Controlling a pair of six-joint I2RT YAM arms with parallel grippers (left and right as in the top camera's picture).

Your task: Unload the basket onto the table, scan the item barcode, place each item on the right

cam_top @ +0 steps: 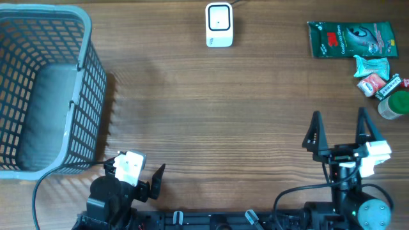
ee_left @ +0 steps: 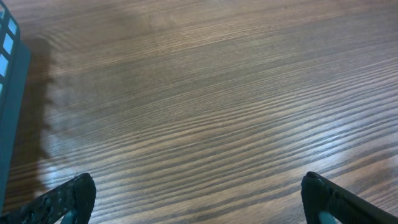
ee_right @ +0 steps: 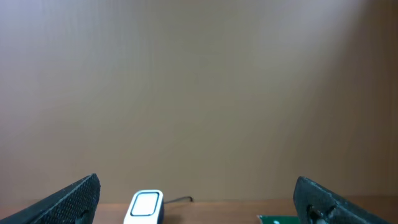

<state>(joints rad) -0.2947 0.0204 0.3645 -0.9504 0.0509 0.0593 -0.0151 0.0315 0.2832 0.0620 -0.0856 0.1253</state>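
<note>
I see one scanner (cam_top: pixel 218 24) at the far middle of the table (cam_top: pixel 211 115). It is a small white box with a dark-edged window. The items lie in the far right corner: one flat green packet (cam_top: pixel 350 39) and, just beside it, five smaller things, among them a teal pouch (cam_top: pixel 372 65) and a green round lid (cam_top: pixel 396 104). One grey basket (cam_top: pixel 83 38) stands at the left. The left gripper (ee_left: pixel 198 186) and right gripper (cam_top: pixel 339 115) have fingers spread wide and hold nothing.
</note>
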